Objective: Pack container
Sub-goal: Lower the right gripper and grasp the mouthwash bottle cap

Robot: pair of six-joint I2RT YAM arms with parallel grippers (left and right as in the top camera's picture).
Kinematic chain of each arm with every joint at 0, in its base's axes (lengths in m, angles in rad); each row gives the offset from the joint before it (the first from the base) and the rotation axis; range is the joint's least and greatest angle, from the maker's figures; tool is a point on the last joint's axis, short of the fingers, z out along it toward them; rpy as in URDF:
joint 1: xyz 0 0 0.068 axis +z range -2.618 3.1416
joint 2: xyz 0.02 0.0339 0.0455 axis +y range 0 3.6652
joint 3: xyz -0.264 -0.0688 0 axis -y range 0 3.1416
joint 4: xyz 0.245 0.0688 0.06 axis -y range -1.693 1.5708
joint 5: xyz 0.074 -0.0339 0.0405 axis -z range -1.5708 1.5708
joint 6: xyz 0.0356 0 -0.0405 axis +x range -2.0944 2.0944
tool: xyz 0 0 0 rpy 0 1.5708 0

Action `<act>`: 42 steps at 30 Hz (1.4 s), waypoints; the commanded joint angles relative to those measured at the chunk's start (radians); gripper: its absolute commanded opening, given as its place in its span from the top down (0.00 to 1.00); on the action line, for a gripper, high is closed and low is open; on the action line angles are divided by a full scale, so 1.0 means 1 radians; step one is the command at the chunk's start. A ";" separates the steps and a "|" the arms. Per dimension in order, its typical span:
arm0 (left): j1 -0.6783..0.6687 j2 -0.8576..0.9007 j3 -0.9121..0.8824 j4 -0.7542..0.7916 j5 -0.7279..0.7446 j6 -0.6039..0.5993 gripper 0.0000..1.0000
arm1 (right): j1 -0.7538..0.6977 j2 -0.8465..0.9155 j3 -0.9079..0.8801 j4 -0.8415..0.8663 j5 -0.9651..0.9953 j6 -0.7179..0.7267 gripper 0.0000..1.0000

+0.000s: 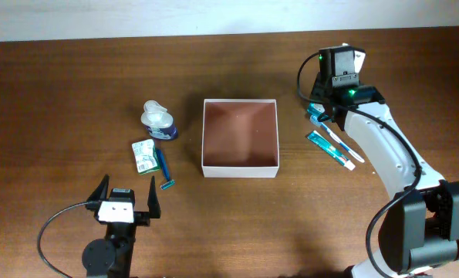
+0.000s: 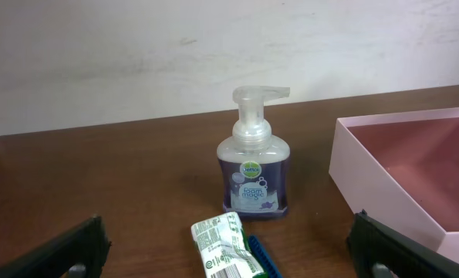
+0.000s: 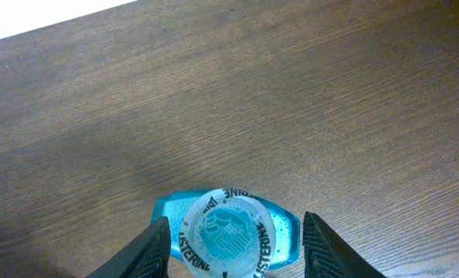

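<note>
The container [image 1: 240,168] is a square white-walled box with a reddish-brown inside, empty, at the table's middle. Its pink-white wall also shows at the right of the left wrist view [image 2: 383,185]. My right gripper [image 1: 322,113] is right of the container, over a teal Listerine bottle [image 3: 227,232] that stands upright. In the right wrist view the gripper [image 3: 234,241] is open, with one finger on each side of the bottle's cap. The bottle is mostly hidden under the gripper in the overhead view. My left gripper [image 1: 127,193] is open and empty near the front left edge.
A clear pump soap bottle [image 1: 159,120] [image 2: 254,166] stands left of the container. A green-white packet [image 1: 143,156] [image 2: 225,247] and a blue razor [image 1: 163,168] lie in front of it. A toothpaste tube [image 1: 329,147] and toothbrush [image 1: 339,142] lie right of the container.
</note>
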 commanded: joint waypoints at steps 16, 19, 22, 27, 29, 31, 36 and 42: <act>0.002 -0.006 -0.003 -0.004 0.014 0.012 0.01 | 0.001 0.008 0.017 0.035 0.027 -0.021 0.44; 0.002 -0.006 -0.003 -0.004 0.014 0.012 0.01 | 0.001 0.008 0.016 0.035 0.027 -0.021 0.43; 0.002 -0.006 -0.003 -0.004 0.014 0.012 0.01 | 0.000 0.016 0.016 0.039 0.027 -0.021 0.43; 0.002 -0.006 -0.003 -0.004 0.014 0.012 0.01 | -0.007 0.035 0.016 0.038 0.027 -0.023 0.43; 0.002 -0.006 -0.003 -0.004 0.014 0.012 0.01 | -0.013 0.036 0.016 0.039 0.028 -0.048 0.43; 0.002 -0.006 -0.003 -0.004 0.014 0.011 0.01 | -0.021 0.036 0.017 0.038 0.027 -0.048 0.44; 0.002 -0.006 -0.003 -0.004 0.014 0.012 0.00 | -0.027 0.036 0.017 0.027 0.027 -0.052 0.45; 0.002 -0.006 -0.003 -0.004 0.014 0.012 0.01 | -0.025 0.036 0.017 0.024 0.019 -0.104 0.50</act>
